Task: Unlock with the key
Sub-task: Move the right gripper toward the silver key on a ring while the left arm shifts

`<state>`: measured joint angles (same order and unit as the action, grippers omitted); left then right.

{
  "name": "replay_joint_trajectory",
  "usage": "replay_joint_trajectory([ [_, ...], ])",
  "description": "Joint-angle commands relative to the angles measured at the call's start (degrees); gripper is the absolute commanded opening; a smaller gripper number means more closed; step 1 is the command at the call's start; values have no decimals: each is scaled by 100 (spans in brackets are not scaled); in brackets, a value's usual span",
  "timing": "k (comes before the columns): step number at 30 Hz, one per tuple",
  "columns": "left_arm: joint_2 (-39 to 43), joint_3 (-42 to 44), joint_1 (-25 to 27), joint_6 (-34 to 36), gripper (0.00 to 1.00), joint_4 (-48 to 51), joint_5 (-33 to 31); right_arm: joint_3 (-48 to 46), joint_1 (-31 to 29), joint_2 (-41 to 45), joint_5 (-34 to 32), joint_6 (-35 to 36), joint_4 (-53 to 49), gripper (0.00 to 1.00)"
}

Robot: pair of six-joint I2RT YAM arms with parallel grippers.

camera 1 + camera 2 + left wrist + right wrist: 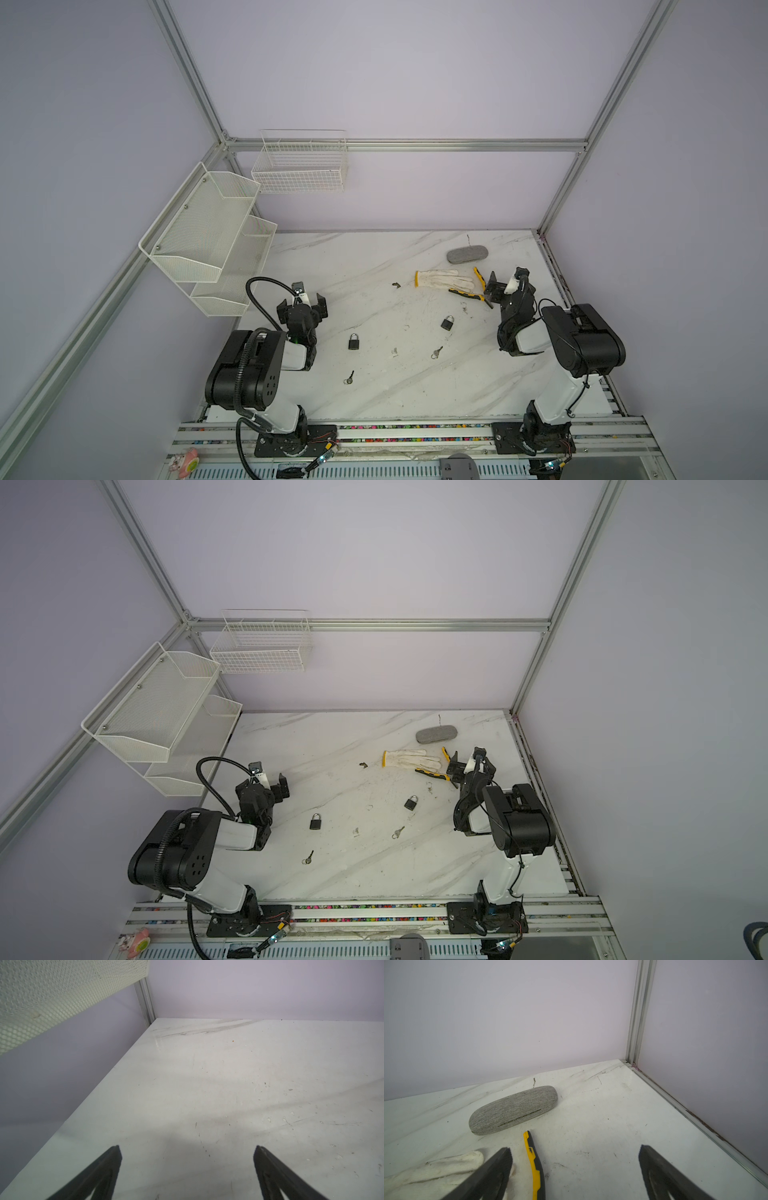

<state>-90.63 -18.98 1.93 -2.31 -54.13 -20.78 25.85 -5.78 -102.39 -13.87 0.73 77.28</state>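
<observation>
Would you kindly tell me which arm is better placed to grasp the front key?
Left, probably. The left gripper is open and nearer the front key; the right gripper, also open, sits far off by the pliers.

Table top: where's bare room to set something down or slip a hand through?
Bare: the far-left stretch of the table between back wall and left pincer; also the near strip between the keys and front rail. Crowded: far right, where case, glove, pliers and right pincer cluster.
</observation>
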Motion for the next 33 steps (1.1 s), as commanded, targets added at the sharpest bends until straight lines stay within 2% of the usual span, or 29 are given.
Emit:
replay_joint_trajectory([
  [1,406,-220,-20,90,100,119,139,-31,-1,405,20,97,86,97],
  [5,908,-228,-22,99,100,606,198,87,-2,913,-55,14,-558,97],
  [6,1252,-222,-26,75,100,788,198,104,3,1107,-55,-27,-765,97],
  [8,1648,-275,-24,-93,100,1283,232,280,7,1489,-163,-379,-1478,97],
  [12,2401,-706,-35,-1045,100,2803,149,890,7,1946,-198,-1247,-3028,98],
  [15,2685,-1053,-47,-1636,100,3674,249,1353,7,2074,-482,-2324,-4283,97],
  [17,2846,-1274,-56,-2365,100,4269,-73,1304,15,2214,-348,-2814,-4506,97],
  [20,2963,-1153,-90,-2897,100,4262,-146,1109,50,2542,99,-3190,-4581,97],
  [23,2930,-1359,-167,-3103,100,4721,139,1283,60,2714,457,-3219,-5187,97],
  [26,2926,-1523,-168,-3130,100,5113,714,1612,54,2735,744,-3007,-5988,97],
  [28,2995,-1471,-162,-3139,100,5122,1150,1641,43,2759,1181,-2941,-6132,97],
  [33,3227,-1294,-115,-3297,100,5104,2152,1920,-291,2647,1523,-2826,-7028,97],
])
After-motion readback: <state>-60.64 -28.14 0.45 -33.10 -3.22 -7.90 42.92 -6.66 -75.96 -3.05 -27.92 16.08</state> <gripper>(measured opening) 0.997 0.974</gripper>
